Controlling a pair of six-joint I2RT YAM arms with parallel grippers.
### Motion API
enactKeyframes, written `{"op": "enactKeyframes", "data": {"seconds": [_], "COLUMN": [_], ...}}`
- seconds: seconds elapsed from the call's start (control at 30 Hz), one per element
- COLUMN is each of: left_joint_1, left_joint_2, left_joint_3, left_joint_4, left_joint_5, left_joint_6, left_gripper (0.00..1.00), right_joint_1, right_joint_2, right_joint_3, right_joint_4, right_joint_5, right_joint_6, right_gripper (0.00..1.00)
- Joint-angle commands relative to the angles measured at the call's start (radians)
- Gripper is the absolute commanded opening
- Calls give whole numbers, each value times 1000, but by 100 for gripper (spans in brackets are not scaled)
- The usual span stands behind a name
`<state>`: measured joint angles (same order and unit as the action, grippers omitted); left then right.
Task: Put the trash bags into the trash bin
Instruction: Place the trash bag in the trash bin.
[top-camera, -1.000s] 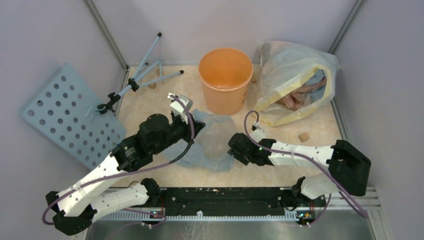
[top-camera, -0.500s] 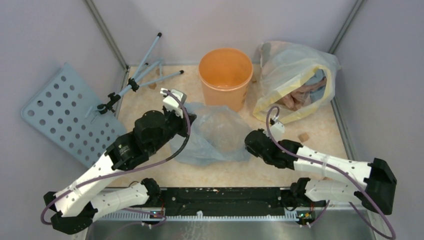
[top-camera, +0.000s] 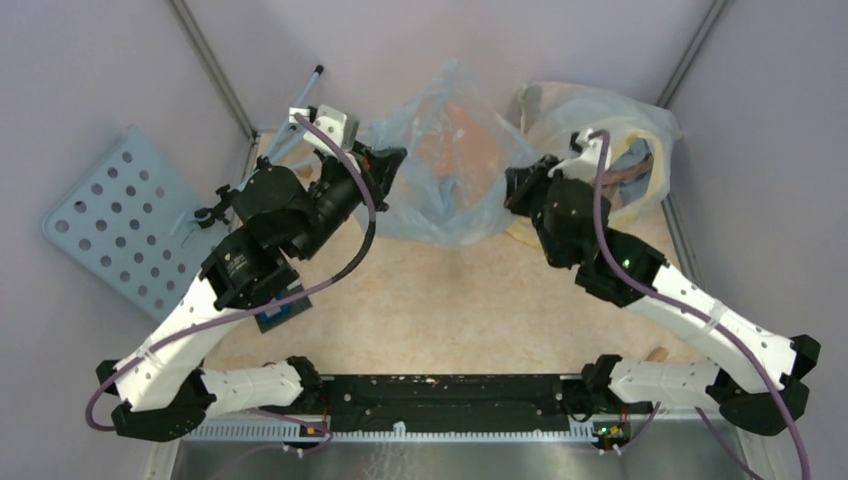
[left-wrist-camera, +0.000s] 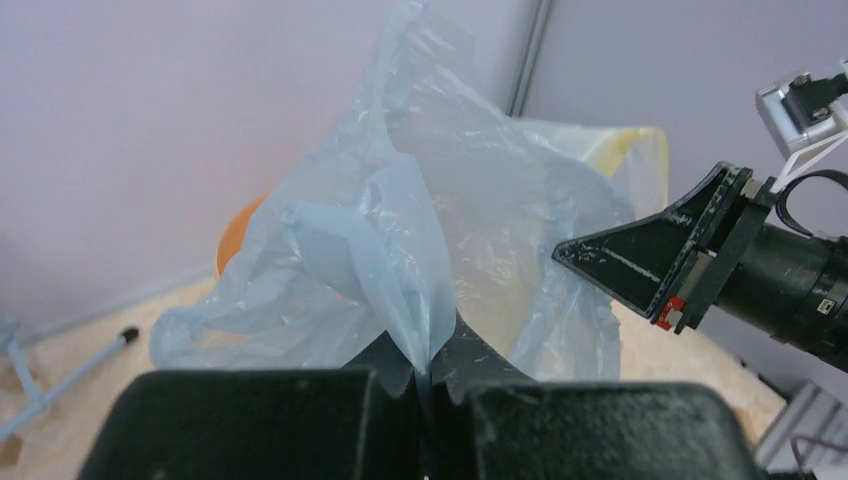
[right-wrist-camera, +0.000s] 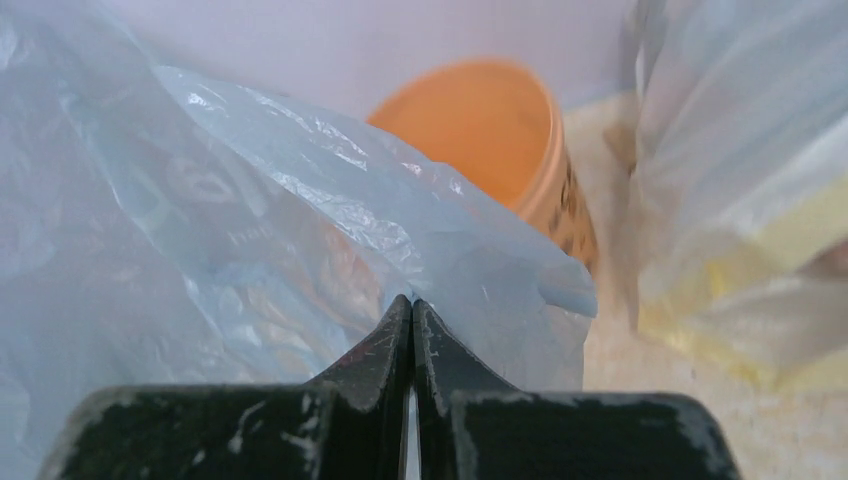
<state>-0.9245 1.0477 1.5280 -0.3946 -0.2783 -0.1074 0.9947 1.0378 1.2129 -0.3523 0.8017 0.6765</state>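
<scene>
The thin grey-bluish trash bag (top-camera: 450, 160) hangs stretched in the air between my two grippers, over the orange trash bin (top-camera: 440, 150), which shows only dimly through the plastic. My left gripper (top-camera: 388, 168) is shut on the bag's left edge; in the left wrist view the bag (left-wrist-camera: 400, 240) rises from the closed jaws (left-wrist-camera: 428, 375). My right gripper (top-camera: 512, 188) is shut on the bag's right edge; the right wrist view shows the bag (right-wrist-camera: 250, 220) pinched at the jaws (right-wrist-camera: 411, 305), with the bin (right-wrist-camera: 480, 130) behind it.
A bigger clear bag with yellow edges (top-camera: 620, 140), holding cloth, lies right of the bin. A grey tripod (top-camera: 270, 150) and a perforated blue-grey panel (top-camera: 120, 220) lie at the left. Grey walls close the back and sides.
Both grippers have lifted the trash bag off the table and carried it back, up over the bin. The bag now hangs spread between them and hides most of the bin.
</scene>
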Motion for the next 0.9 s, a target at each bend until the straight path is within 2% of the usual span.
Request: {"op": "enactKeyframes", "data": {"seconds": [0.0,0.1,0.23,0.33,0.43,0.53,0.67,0.87], "left_joint_1": [-1,4,53,148,290,374,418,454], "left_joint_2": [45,103,236,287,339,418,497,523], "left_joint_3": [33,52,180,196,221,321,443,463], "left_joint_4": [243,348,322,342,357,351,349,429], "left_joint_5": [-42,-91,-140,-46,117,213,272,358], "left_joint_6": [109,184,221,176,41,-2,-28,-72], "left_gripper": [0,0,0,0,0,0,0,0], "right_joint_1": [-96,-159,-222,-288,-335,-391,-432,-437], "right_joint_2": [97,158,246,291,318,370,421,482], "right_joint_3": [193,271,376,395,387,482,586,689], "right_joint_4": [100,144,126,131,192,152,124,86], "right_joint_5": [21,-57,-92,-172,-209,-242,-275,-291], "right_joint_6": [-238,-297,-316,-316,-348,-348,-355,-381], "right_gripper": [0,0,0,0,0,0,0,0]}}
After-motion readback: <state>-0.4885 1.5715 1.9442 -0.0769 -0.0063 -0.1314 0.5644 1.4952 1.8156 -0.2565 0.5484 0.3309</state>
